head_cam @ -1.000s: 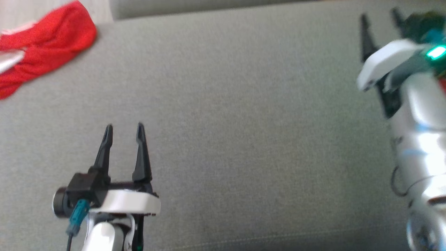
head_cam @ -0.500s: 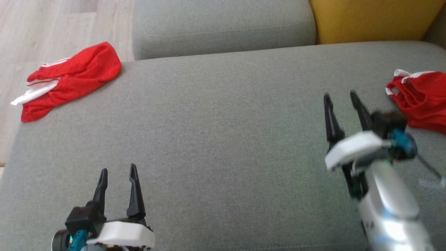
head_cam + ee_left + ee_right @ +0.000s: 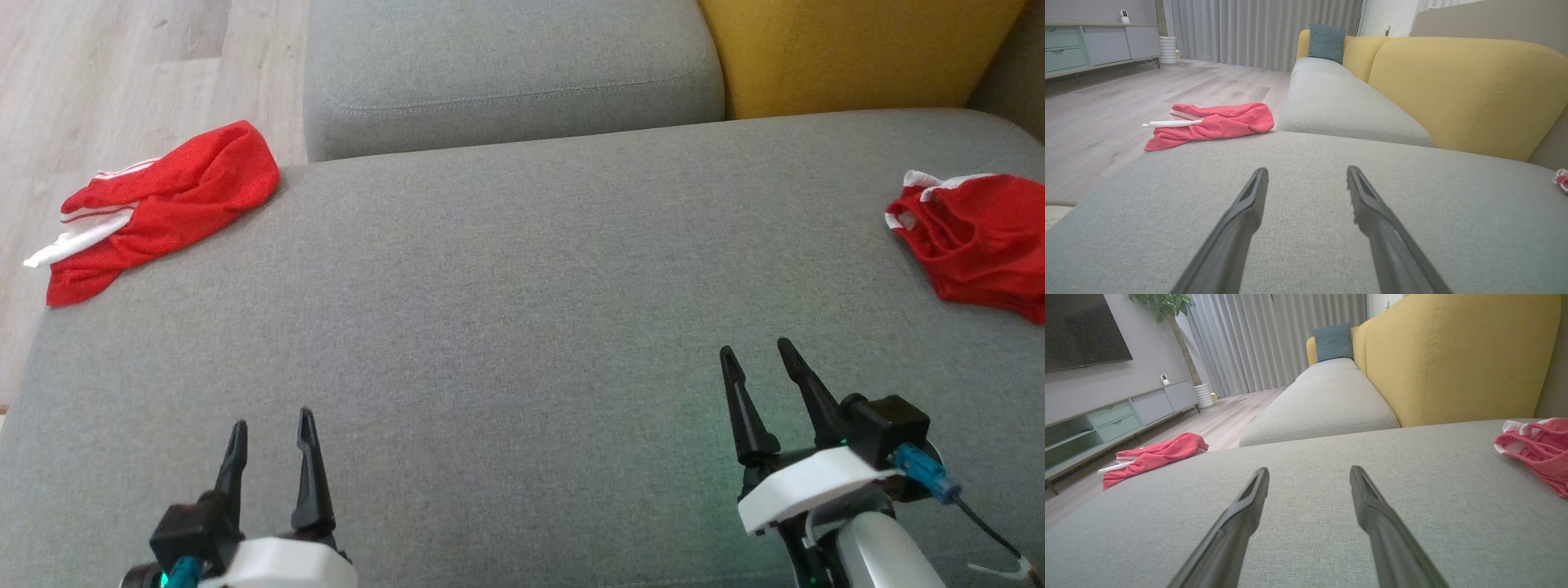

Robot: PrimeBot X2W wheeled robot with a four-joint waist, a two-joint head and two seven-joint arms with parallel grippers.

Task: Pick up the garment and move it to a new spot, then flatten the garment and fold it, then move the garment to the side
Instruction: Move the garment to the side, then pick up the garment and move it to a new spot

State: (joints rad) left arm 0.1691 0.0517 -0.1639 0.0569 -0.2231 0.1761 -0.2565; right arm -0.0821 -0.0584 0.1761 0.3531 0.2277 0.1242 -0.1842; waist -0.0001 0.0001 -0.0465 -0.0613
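A crumpled red garment (image 3: 163,204) with white trim lies on the far left corner of the grey sofa seat (image 3: 522,327), partly hanging over its edge. In the wrist views this garment (image 3: 1216,124) (image 3: 1155,457) is far ahead to the left. A second crumpled red garment (image 3: 980,237) (image 3: 1535,447) lies at the seat's right edge. My left gripper (image 3: 272,419) (image 3: 1306,169) hovers open and empty over the near left of the seat. At the near right my right gripper (image 3: 755,346) (image 3: 1308,469) is open and empty too. Both are well apart from either garment.
A yellow backrest (image 3: 849,49) rises at the far right, and another grey seat cushion (image 3: 506,73) adjoins the far edge. Wooden floor (image 3: 98,82) lies beyond the left corner. A low cabinet (image 3: 1106,416) stands by the wall, and a teal pillow (image 3: 1333,341) sits far off.
The head camera has shifted, bringing the right garment and the backrest into view. My right gripper has drawn back from far over the seat to the near right, level with the left gripper.
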